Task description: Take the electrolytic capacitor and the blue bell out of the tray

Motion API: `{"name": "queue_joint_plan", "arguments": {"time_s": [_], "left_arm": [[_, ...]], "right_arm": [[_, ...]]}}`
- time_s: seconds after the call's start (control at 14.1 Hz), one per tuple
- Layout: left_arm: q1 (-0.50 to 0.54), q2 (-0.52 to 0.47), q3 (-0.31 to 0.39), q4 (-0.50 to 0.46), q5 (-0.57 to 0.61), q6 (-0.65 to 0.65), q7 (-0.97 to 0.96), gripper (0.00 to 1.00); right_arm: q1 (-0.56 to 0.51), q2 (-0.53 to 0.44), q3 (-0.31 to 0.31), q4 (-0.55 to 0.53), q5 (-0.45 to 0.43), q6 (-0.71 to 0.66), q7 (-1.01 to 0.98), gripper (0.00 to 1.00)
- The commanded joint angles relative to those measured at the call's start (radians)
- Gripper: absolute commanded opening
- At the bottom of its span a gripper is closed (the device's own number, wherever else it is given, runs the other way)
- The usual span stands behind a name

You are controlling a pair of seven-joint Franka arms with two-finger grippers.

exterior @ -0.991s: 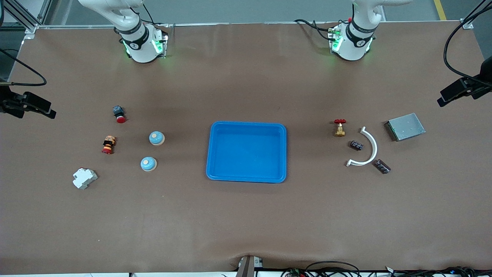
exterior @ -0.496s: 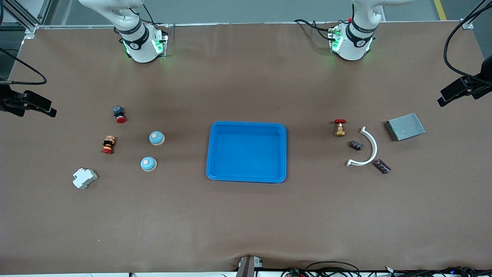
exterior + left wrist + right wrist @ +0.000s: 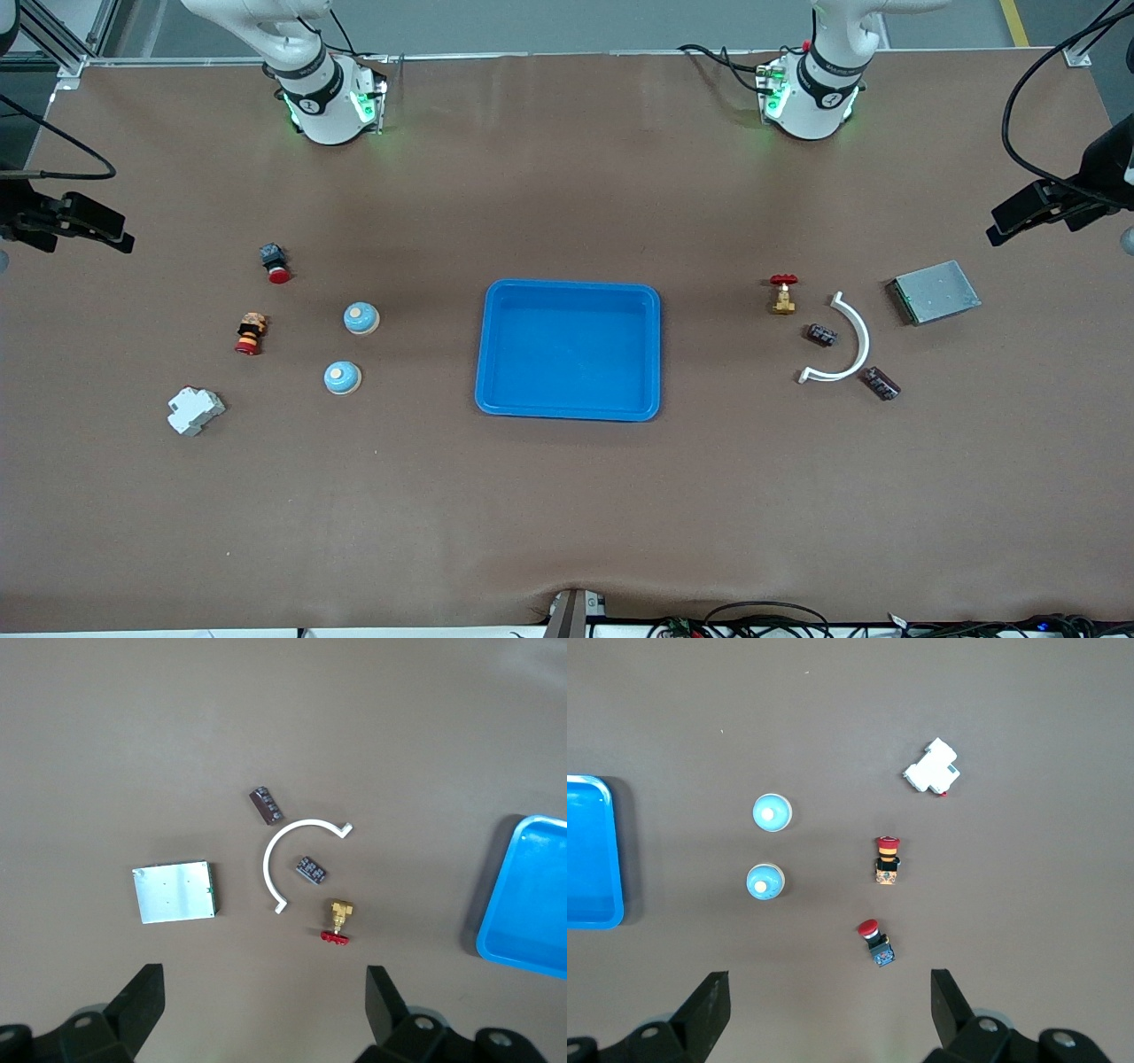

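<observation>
End effectors (image 3: 259, 1010) (image 3: 826, 1005) high, spread wide

In the front view both arms run off the top edge above their bases, and both grippers show at the side edges. The blue tray (image 3: 523, 904) is cut by the edge of both wrist views. The markings on the two capacitors (image 3: 821, 335) (image 3: 881, 383) are too small to read.

Even overhead light, soft short shadows, sharp focus, no glare.
</observation>
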Motion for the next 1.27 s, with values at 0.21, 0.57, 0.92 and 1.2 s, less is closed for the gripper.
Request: {"name": "queue_joint_plan", "arguments": {"time_s": [0.21,0.57,0.92,1.2], "left_arm": [[0.002,-0.026,-0.047,-0.022,-0.012,0.014,0.026,1.0],[0.007,-0.022,-0.046,0.012,-0.004,-0.008,0.105,1.0],[0.001,-0.012,-0.046,0.034,-0.001,-0.032,0.104,1.0],[0.001,-0.012,-0.046,0.034,-0.001,-0.048,0.093,1.0]], "right_arm": [[-0.024,-0.033,0.02,-0.018,-0.019,-0.008,0.012,1.0],[-0.024,-0.035,0.017,-0.009,-0.004,-0.005,0.013,1.0],[-0.024,-0.041,0.016,-0.009,0.001,0.016,0.013,1.0],[-0.024,-0.043,0.013,-0.011,0.036,0.024,0.019,1.0]]}}
